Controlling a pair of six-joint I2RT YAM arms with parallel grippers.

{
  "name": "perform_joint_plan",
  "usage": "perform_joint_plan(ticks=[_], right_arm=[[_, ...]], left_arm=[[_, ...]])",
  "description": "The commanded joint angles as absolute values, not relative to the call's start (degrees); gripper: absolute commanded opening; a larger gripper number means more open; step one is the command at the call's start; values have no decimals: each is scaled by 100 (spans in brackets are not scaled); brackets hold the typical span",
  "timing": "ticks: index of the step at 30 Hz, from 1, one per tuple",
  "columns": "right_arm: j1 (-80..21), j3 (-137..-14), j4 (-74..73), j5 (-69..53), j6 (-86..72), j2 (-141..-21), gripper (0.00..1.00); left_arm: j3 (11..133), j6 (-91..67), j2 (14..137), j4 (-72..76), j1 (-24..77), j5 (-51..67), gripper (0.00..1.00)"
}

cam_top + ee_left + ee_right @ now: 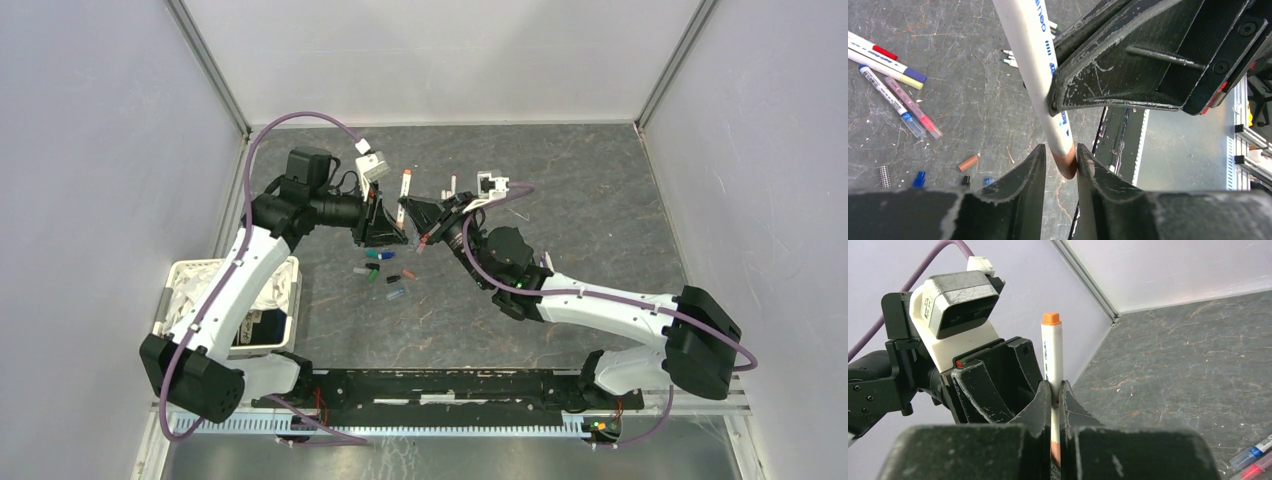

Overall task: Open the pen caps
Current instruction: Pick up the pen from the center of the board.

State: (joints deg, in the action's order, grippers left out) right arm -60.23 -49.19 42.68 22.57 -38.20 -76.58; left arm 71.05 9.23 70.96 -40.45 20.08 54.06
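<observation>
Far left: white basket [296, 300] on the table [600, 200]. Centre: left gripper [1060, 152] has its jaws closing on both sides of the brown pen cap [1067, 166], which is seated on the lower end of a white pen [1032, 55] held above the table. Loose pen caps [385, 272] lie on the table beneath. Right of centre: right gripper [1057, 390] is clamped tight on the same pen's barrel, with the orange end protruding beyond its fingers.

Dark counter [600, 200] looking matt, stone-veined, scuffed; white pen [1033, 60] barrel shining as smooth plastic; its cap [1068, 167] looking matt plastic; left hand [1060, 152] showing scratched black plastic.
</observation>
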Motion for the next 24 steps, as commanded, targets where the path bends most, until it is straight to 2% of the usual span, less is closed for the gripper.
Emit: perform_joint_plan(ticks=[1,5,8,9,12,14,16,21,24], right_arm=[[-6130,-4945,4562,2417,-3793,-7506,0],[-6138,-4742,4478,2526,-3824,-7375,0],[-6139,-4604,4250,2602,-3814,-7191,0],[-6136,-4589,4102,2610,-3828,-7107,3],[-5886,-4697,3249,2257,-4128,-6883,24],[-5376,-4865,2647,1199,-4617,-6810,37],[-4988,-5027,2158,374,-4689,-6708,46],[-4339,-5259,995,-844,-4290,-6491,57],[-4127,-5520,392,-1555,-4276,-6820,59]], left_arm=[[7064,925,6950,-3826,2019,5397,31],[7076,1069,6950,-3867,2020,5374,3],[7115,1507,6959,-4125,2021,5206,2],[7133,1770,6961,-4269,2018,5124,2],[7111,2906,6952,-4883,2015,4838,2],[6973,4130,6910,-5534,2015,4482,2],[6748,5323,6829,-6089,2025,4024,2],[6145,7205,6434,-6825,2090,2370,2],[5973,8040,6063,-6956,2192,1880,2]])
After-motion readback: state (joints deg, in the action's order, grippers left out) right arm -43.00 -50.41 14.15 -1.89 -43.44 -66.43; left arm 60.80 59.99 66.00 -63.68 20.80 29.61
